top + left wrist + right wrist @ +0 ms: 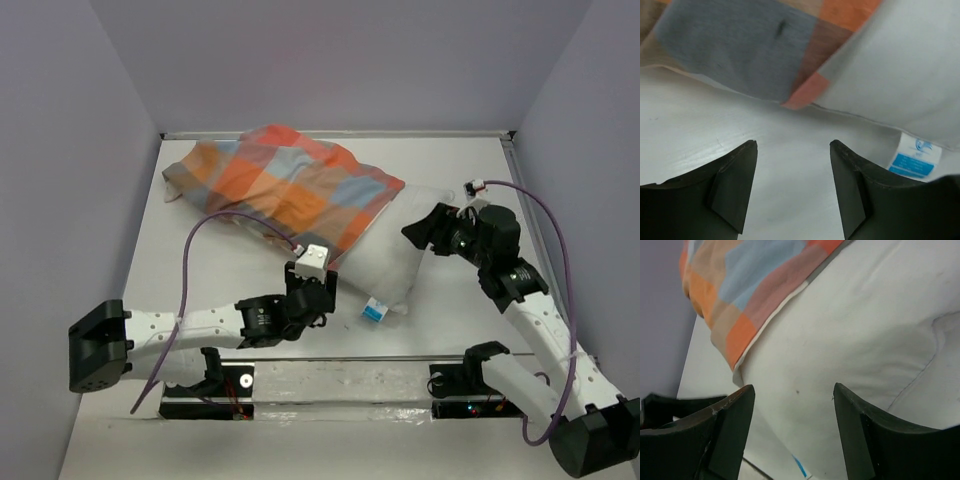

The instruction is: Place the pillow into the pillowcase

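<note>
The checked pillowcase (pixel 285 185) lies across the back of the table with most of the white pillow (pixel 395 255) inside it. The pillow's near end sticks out toward the front right, its blue-and-white tag (pixel 375 311) at the corner. My left gripper (pixel 322 290) hovers open over bare table just short of the case's open hem (pixel 805 95), with the tag (pixel 915 157) to its right. My right gripper (pixel 425 228) stands open at the pillow's right side, the pillow (pixel 850 355) lying below and beyond its fingers, nothing pinched. The case (pixel 750 290) shows at upper left there.
Lilac walls close in the white table (pixel 240 270) on the left, back and right. A raised rail (pixel 340 357) runs along the near edge by the arm bases. Purple cables loop over both arms.
</note>
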